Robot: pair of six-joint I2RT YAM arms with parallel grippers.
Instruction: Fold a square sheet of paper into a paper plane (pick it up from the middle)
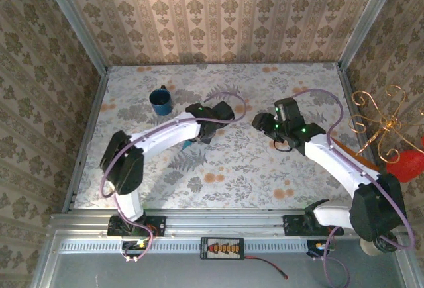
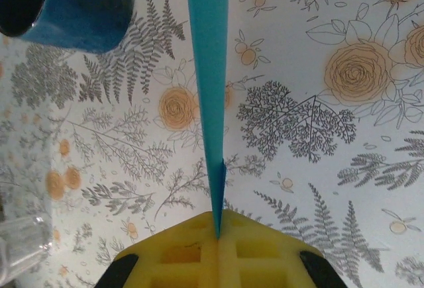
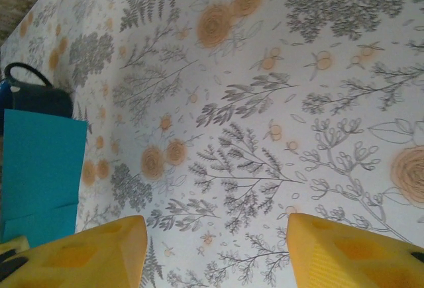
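mug (image 1: 160,100): dark blue, upright, far left
table (image 1: 225,169): white cloth, orange blooms, grey ferns
walls (image 1: 218,10): beige damask paper
wire ornament (image 1: 377,119): gold curls, right edge

No legible txt, labels, brands, nos. or signs anywhere I can see from my cams, save the lit orange digits on the small display at the bottom middle of the top view.
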